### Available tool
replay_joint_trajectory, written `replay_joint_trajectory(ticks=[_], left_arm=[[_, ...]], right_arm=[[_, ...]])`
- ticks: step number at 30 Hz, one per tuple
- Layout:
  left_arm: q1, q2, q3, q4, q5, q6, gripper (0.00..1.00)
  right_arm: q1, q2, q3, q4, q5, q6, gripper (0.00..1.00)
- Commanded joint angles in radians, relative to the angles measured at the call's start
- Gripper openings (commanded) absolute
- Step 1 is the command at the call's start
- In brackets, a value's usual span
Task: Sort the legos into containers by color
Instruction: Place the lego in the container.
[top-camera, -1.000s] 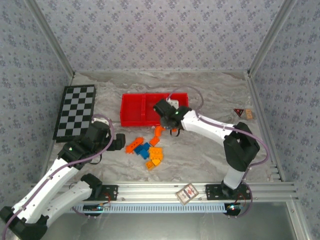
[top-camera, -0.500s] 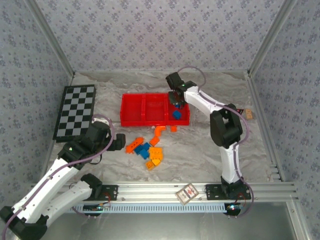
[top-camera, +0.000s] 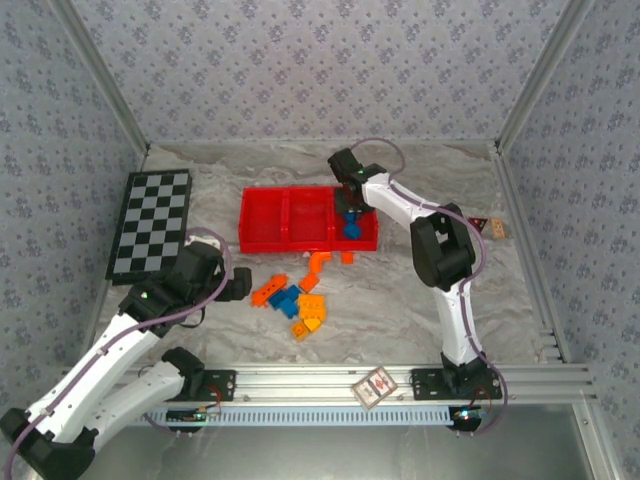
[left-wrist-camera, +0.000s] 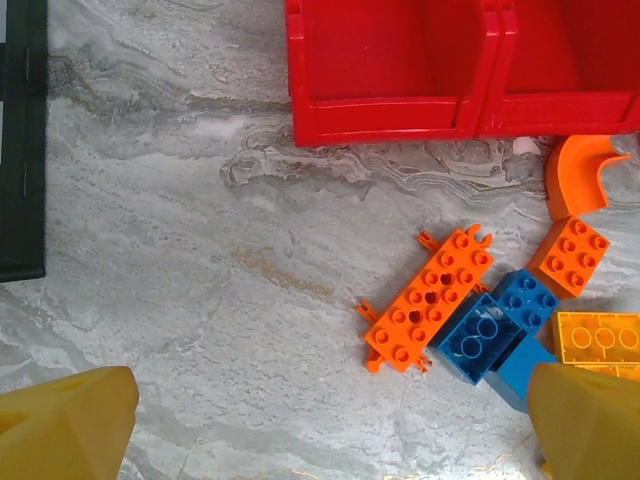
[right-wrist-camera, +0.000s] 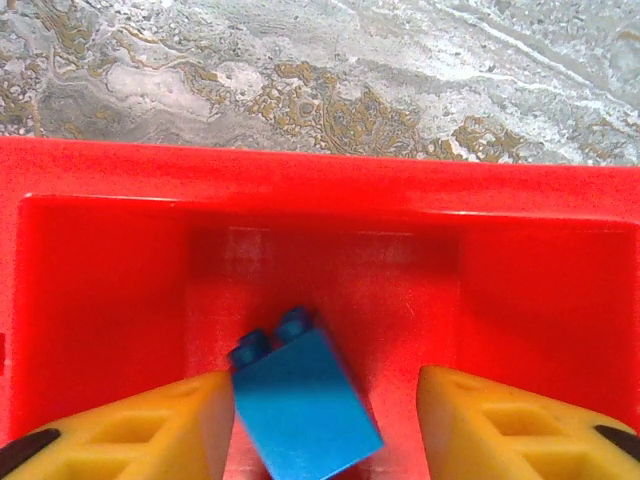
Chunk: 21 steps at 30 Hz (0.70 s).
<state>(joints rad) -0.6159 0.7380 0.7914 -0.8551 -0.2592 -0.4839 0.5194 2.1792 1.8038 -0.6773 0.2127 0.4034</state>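
Marbled tabletop (top-camera: 400, 300) (red tray (top-camera: 265, 220) on it), patterned walls (top-camera: 320, 70), aluminium rail (top-camera: 300, 378)

Bare table (left-wrist-camera: 200, 250) left of lego pile (left-wrist-camera: 480, 320) open; red tray (left-wrist-camera: 380, 115) wall borders far side.

The right arm (top-camera: 445, 260) rises from its base on the near side of the red tray (top-camera: 265, 222), folds sharply at the elbow and reaches back over the tray's right end; its wrist points down, and the right gripper (top-camera: 350, 208) hangs over the tray's rightmost compartment, its yellow fingers (right-wrist-camera: 130, 425) parted; the left arm (top-camera: 110, 350) lies low, stretched toward the tray's near left corner; the left gripper (top-camera: 238, 285) sits short of the tray's front wall, jaws spread wide, fingertips (left-wrist-camera: 65, 425) far apart.
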Motion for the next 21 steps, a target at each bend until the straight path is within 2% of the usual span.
replay_joint_trajectory(ticks=[1,7,15,21], left_arm=[[-0.006,0.002,0.008,-0.009,-0.013,0.002,1.00],[-0.006,0.002,0.008,-0.009,-0.011,0.002,1.00],[-0.007,0.007,0.006,-0.002,-0.006,0.005,1.00],[-0.007,0.020,0.006,0.004,0.003,0.007,1.00]], right_arm=[[0.013,-0.064,0.011,-0.021,-0.002,0.001,0.59],[0.026,-0.165,-0.055,-0.012,0.016,0.021,0.58],[0.056,-0.374,-0.343,0.111,-0.022,0.105,0.55],[0.019,-0.310,-0.303,0.087,-0.045,0.074,0.55]])
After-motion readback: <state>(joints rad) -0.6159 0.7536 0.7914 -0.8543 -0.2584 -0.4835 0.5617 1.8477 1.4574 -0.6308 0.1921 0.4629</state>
